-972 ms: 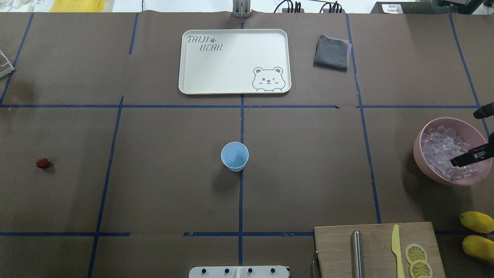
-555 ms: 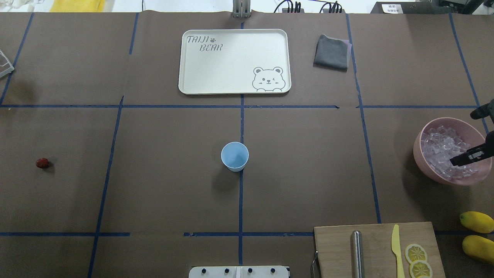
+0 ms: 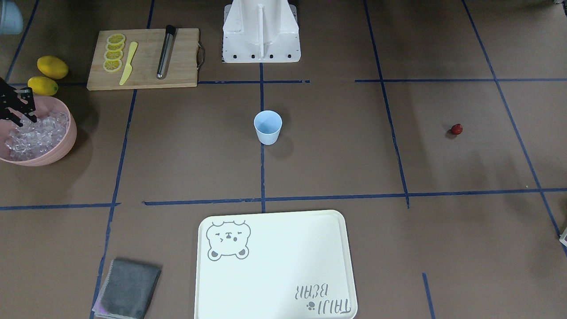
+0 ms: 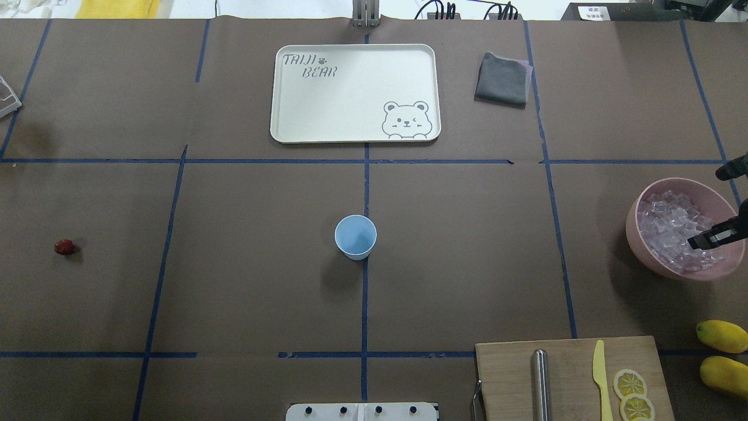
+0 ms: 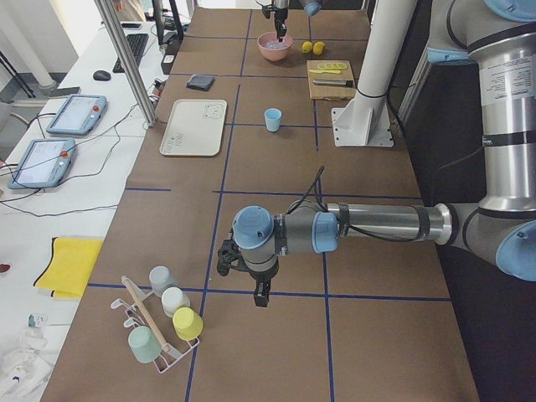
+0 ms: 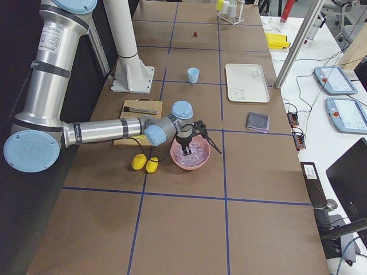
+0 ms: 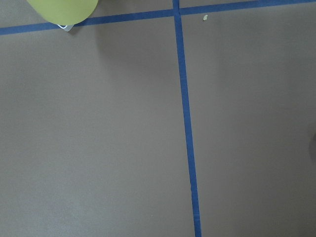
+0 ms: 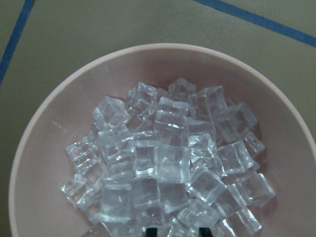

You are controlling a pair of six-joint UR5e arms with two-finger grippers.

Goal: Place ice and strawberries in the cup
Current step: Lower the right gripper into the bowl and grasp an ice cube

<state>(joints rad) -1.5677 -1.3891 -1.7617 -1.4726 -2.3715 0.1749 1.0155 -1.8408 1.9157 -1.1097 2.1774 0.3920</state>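
- Your right gripper (image 8: pixel 175 231) hangs over the pink bowl (image 4: pixel 634 217) at the worktop's right edge. Its fingertips (image 8: pixel 202 230) stand apart, low over the heap.
- That bowl holds the ice (image 4: pixel 666 229): a heap of clear cubes that covers its bottom.
- The cup (image 4: pixel 355 237) stands upright at the worktop's middle, on the centre tape line. You can see only its blue inside.
- The strawberry (image 4: pixel 64 247) lies alone on the worktop near the left edge, well apart from the cup.
- Your left gripper (image 5: pixel 261 295) hovers low at the left end, near a rack (image 5: pixel 159 356) of upturned cups. You cannot tell whether its fingers are apart or together.
- Two lemons (image 4: pixel 722 335) lie near the right edge, beside the board (image 4: pixel 508 374).
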